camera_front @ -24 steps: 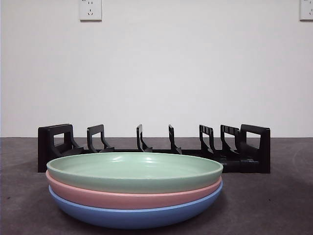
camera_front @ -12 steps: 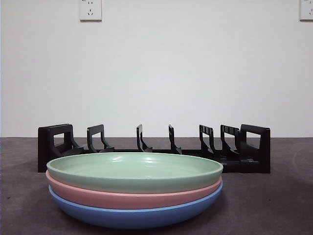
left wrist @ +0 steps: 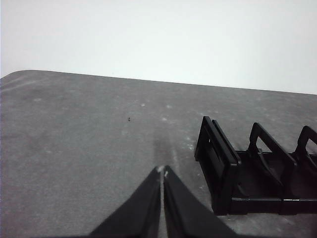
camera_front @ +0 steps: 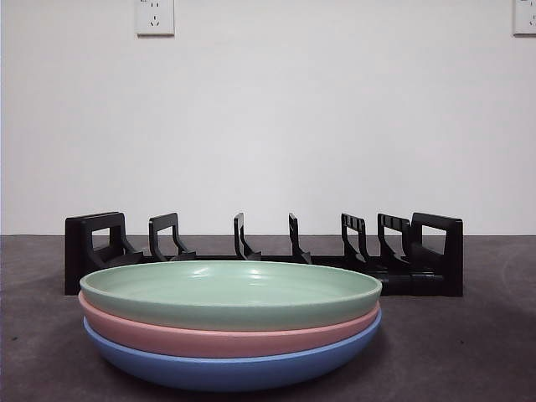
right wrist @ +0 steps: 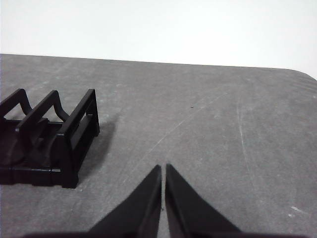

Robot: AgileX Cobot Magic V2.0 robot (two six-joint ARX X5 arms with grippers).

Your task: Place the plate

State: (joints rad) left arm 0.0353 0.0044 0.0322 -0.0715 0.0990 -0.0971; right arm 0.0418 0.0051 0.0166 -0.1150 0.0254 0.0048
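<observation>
Three plates lie stacked close to the camera in the front view: a green plate (camera_front: 230, 293) on top, a pink plate (camera_front: 226, 339) under it and a blue plate (camera_front: 230, 368) at the bottom. Behind the stack stands a black dish rack (camera_front: 264, 251) with upright dividers. My left gripper (left wrist: 162, 171) is shut and holds nothing, hovering over bare table beside one end of the rack (left wrist: 257, 171). My right gripper (right wrist: 163, 167) is likewise shut and holds nothing, over the table beside the rack's other end (right wrist: 49, 141). Neither arm shows in the front view.
The table is a grey mat (camera_front: 469, 352) against a white wall with two sockets (camera_front: 155, 17). The table's rounded corners show in both wrist views.
</observation>
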